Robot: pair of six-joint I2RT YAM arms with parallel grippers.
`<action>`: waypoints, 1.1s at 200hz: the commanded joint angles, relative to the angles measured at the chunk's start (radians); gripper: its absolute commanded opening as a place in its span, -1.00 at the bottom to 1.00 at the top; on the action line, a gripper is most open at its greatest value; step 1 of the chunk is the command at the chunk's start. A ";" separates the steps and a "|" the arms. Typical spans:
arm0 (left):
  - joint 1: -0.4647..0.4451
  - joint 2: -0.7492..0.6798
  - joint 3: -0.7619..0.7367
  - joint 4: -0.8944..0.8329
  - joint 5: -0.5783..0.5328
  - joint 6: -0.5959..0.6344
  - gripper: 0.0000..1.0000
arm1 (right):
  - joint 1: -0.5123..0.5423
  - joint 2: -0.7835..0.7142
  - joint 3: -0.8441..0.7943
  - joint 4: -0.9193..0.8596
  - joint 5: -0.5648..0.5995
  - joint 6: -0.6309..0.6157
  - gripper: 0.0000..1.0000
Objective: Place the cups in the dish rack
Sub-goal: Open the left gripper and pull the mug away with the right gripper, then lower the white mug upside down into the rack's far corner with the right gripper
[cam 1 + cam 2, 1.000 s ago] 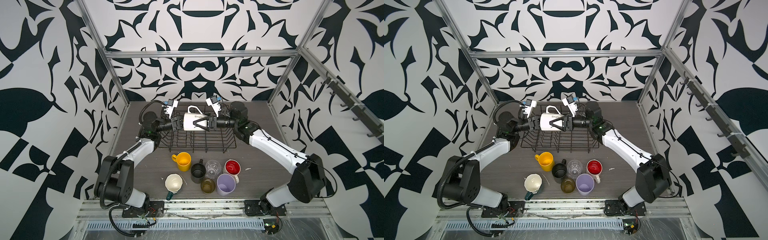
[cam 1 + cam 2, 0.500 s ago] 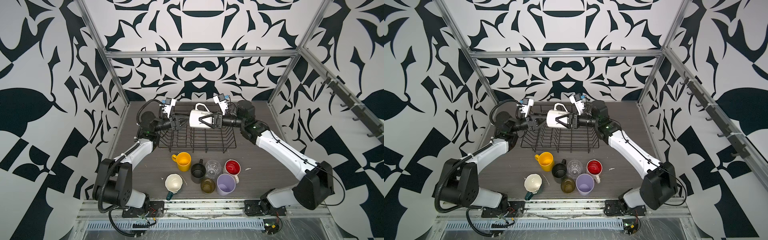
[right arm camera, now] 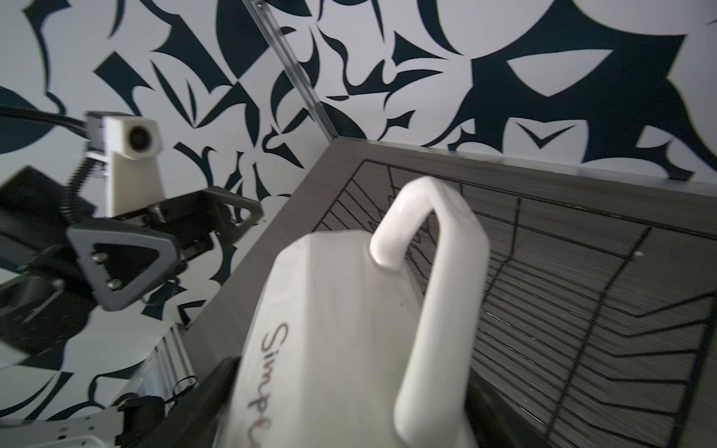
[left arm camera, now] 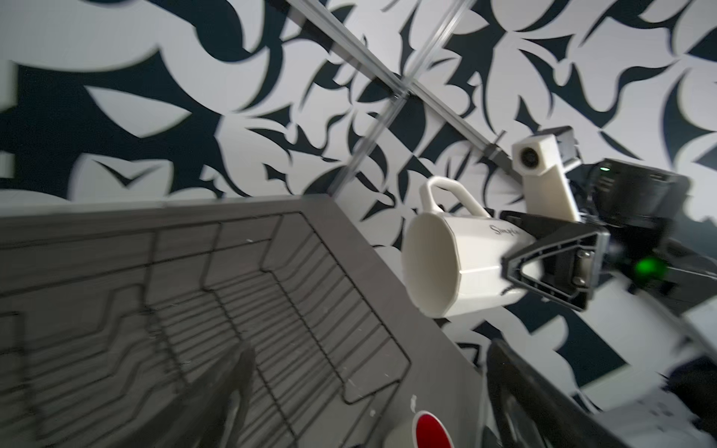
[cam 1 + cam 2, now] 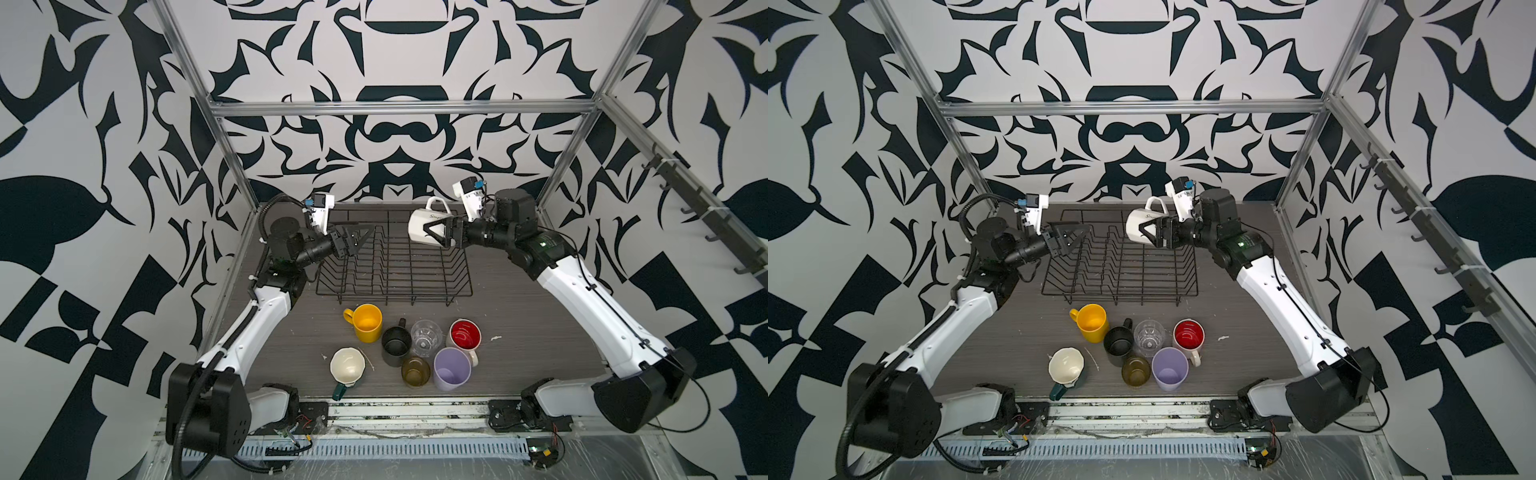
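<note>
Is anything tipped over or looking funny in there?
Yes. The white mug lies sideways in the air, held by the right hand over the dish rack. A small white scrap lies on the table beside the red-lined mug. Nothing looks spilled.

A dark grey, wood-grained table forms the floor of the cell. Walls printed with bold black-and-white leaf shapes close it in on three sides, carried by an aluminium frame of posts and a crossbar. A rail of dark hooks runs along the right-hand wall. A small white scrap lies on the table's right part, and a slotted grey cable duct runs below its front edge.
</note>
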 commanded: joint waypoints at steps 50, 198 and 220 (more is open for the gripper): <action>0.023 -0.195 -0.029 -0.275 -0.462 0.154 0.99 | 0.000 0.172 0.226 -0.212 0.282 -0.173 -1.00; 0.029 -0.311 0.052 -0.531 -0.759 0.440 0.99 | 0.000 0.570 0.556 -0.474 0.520 -0.276 -1.00; 0.030 -0.351 0.032 -0.516 -0.782 0.451 0.99 | 0.000 0.635 0.614 -0.494 0.538 -0.289 -1.00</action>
